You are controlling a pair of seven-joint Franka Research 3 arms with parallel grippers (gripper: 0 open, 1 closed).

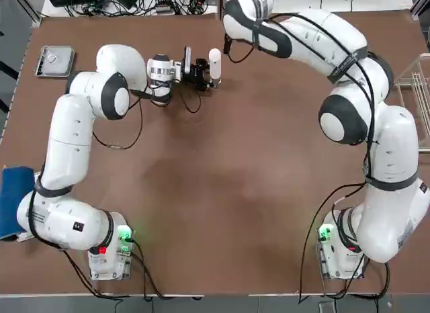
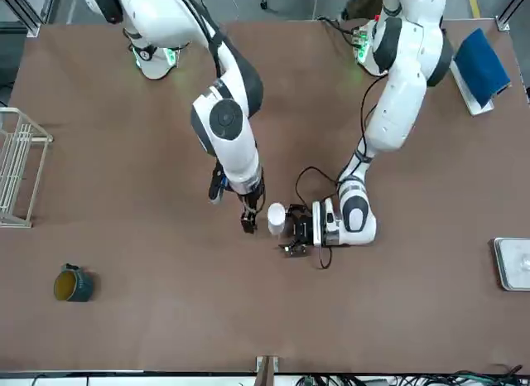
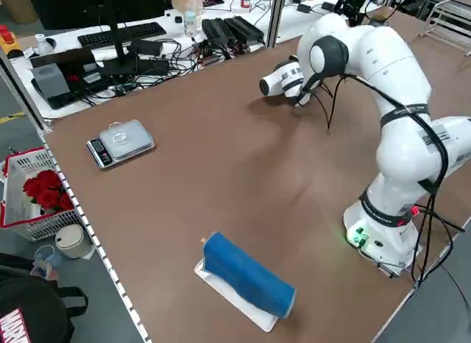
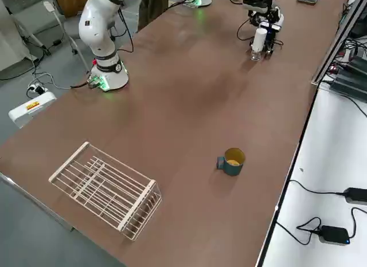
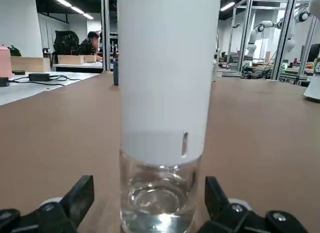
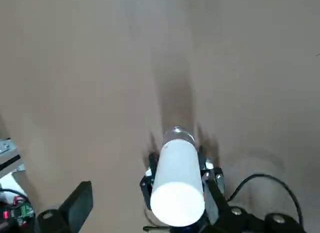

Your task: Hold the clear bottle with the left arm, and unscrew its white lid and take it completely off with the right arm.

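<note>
Left gripper (image 5: 160, 213) jaws wide, flanking clear bottle (image 5: 159, 198), not touching glass. Right gripper (image 6: 145, 208) jaws wide too, hovering above white lid (image 6: 177, 185), one finger beside it, no grip. Bottle upright, table's 12 o'clock edge in top view. Risk: right twists before left clamps, so bottle spins or topples. Off-centre closing could nudge it over.

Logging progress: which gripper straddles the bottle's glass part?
The left gripper, fingers open either side of the bottle; the right gripper is up by the white lid.
</note>
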